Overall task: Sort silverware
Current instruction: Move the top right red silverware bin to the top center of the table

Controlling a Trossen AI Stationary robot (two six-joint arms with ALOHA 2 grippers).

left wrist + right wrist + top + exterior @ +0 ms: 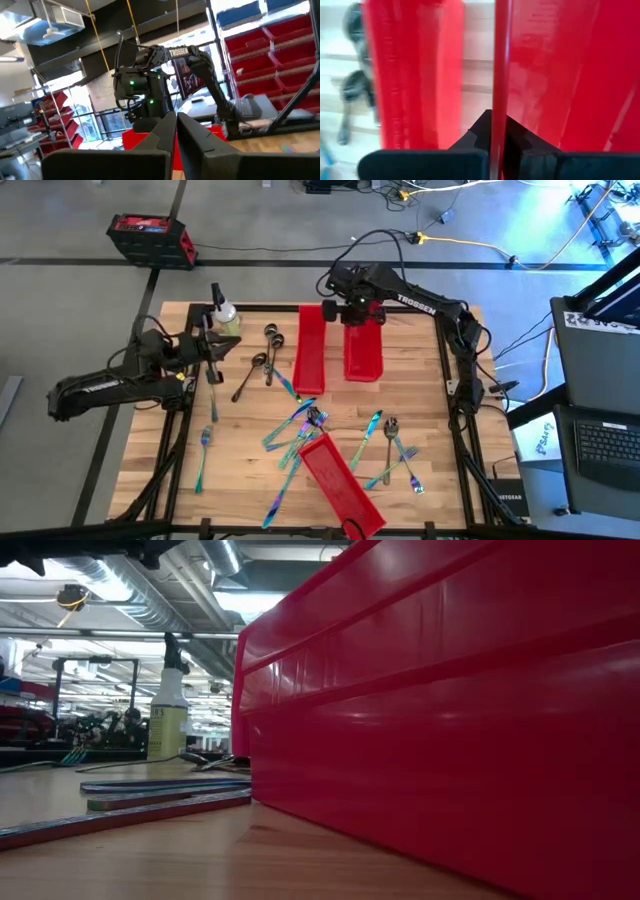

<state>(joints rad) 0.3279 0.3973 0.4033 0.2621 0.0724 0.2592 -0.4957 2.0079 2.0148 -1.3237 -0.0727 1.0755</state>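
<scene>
Down on the wooden table [240, 470] the silverware [300, 425] lies loose, spread across the middle and near part of the board. A tangle of shiny blue-purple pieces sits in the centre, just beside the upper end of a red bin [342, 485] that lies slantwise near the front edge. More pieces lie to the right of that bin, a fork [203, 455] lies alone on the left, and three dark spoons [262, 362] rest further back, left of the two upright bins.

Those two red bins [310, 350] are side by side at the far middle of the table, apart from the cutlery, the right one held up off the wood. From table height, the slanted bin's red wall [450, 720] fills most of the view, with flat blue-edged pieces [150, 802] lying on the wood beside it and a spray bottle [168, 710] standing behind them.

The right gripper [497, 135] is over the far end of the right-hand bin, and its fingers are pinched on that bin's thin red rim [500, 65], which runs straight between them. The left gripper [176, 122] hangs at the left side of the table by the spray bottle [224, 310], fingers pressed together with nothing between them, pointing across at the other arm [190, 60].
</scene>
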